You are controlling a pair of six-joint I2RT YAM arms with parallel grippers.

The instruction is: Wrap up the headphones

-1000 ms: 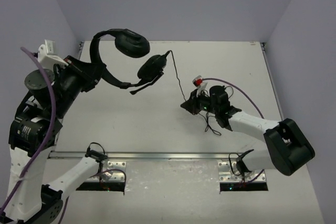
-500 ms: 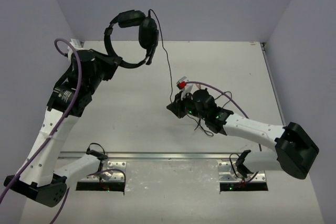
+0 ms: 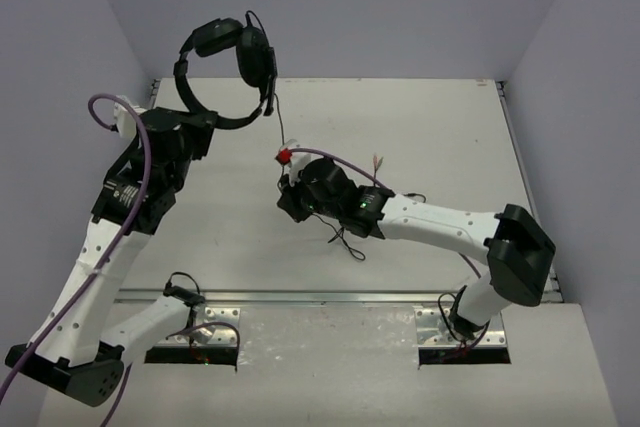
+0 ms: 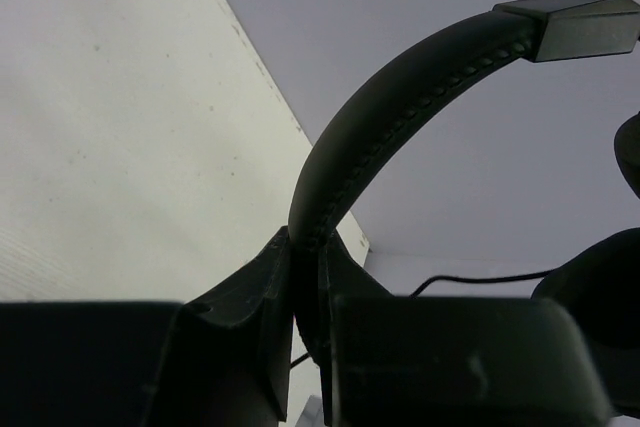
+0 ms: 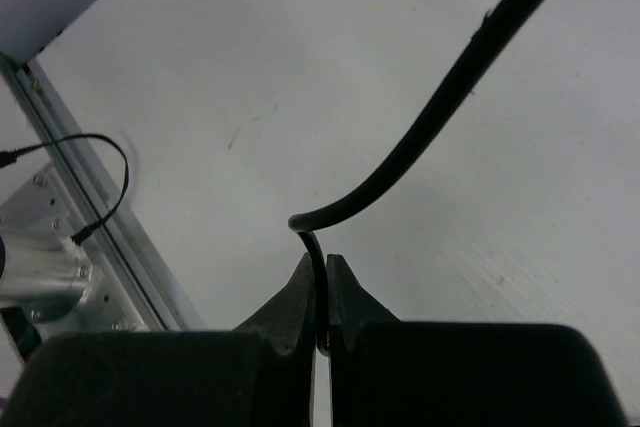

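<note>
headphones (image 3: 253, 52) swung leftward, still an open loop; right gripper (image 3: 287, 202) moved left, nearer them

Left wrist view:
- You get headphones (image 4: 400, 117) only in part.
- Headband exits at right edge.
- Earcup (image 4: 600, 297) is cut by right edge, dark and blurred.
- Headband's lower end is hidden between pinched fingers of left gripper (image 4: 305, 247).

Right wrist view:
- Cable (image 5: 450, 97) leaves frame at top right.
- Its other end vanishes between closed fingers of right gripper (image 5: 320, 267).

Top view:
- Right gripper's fingertips are hidden under wrist body.
- Cable is too thin for you to trace fully.
- Small red piece (image 3: 284, 155) by right wrist is too small to identify.
</note>
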